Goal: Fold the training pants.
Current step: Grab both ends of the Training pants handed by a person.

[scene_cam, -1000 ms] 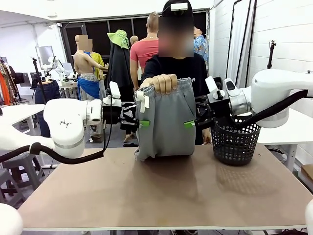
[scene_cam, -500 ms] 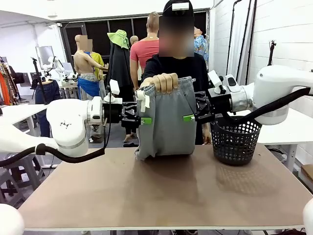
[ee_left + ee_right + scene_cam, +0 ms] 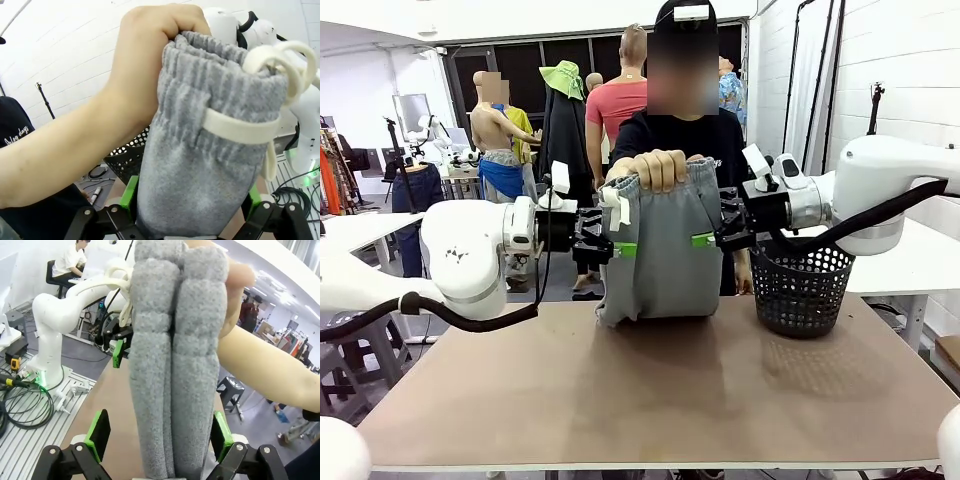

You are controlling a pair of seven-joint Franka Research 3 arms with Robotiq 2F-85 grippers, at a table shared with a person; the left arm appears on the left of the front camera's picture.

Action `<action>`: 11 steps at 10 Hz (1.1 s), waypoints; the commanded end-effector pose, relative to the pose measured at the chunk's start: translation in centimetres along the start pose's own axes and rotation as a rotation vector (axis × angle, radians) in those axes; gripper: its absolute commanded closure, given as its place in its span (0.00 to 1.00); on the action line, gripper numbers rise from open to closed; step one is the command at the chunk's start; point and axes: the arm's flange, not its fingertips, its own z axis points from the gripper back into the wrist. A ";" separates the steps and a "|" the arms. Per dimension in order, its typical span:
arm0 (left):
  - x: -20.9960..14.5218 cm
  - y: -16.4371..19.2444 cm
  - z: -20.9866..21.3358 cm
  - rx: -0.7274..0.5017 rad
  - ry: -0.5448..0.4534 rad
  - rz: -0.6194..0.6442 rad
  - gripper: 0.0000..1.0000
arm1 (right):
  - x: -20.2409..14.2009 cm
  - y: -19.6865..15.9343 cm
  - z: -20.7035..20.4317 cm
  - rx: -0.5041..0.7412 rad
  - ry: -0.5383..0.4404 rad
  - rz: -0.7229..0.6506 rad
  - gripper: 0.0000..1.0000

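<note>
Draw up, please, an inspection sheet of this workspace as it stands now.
Surface: brown table, flat.
Job's things: training pants, bunched lengthwise, held upright at the waistband by a person's hand.
Clutter: black mesh basket at the table's far right.
Grippers: left pincer and right pincer both open, each straddling one side of the pants.
Cables: black cable hanging along the left arm; loose leads on the floor.
Surroundings: person at the far side; white wall on the right.

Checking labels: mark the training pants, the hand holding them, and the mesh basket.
training pants [image 3: 660, 265], front view, middle of the hanging grey fabric.
person's hand [image 3: 658, 168], front view, knuckles gripping the waistband.
mesh basket [image 3: 802, 295], front view, front wall.
</note>
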 end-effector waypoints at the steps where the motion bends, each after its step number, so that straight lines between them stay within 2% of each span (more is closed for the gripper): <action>1: 0.7 0.3 -0.3 0.008 0.015 -0.010 0.00 | 0.3 -0.3 -0.4 -0.031 -0.023 -0.063 0.00; 6: 0.8 0.9 0.4 0.061 -0.052 0.008 1.00 | 0.2 -0.5 -0.2 -0.011 -0.044 -0.091 0.99; 11: 1.1 0.8 0.7 0.068 -0.053 0.012 1.00 | 0.1 -0.6 -0.5 -0.013 -0.013 -0.106 1.00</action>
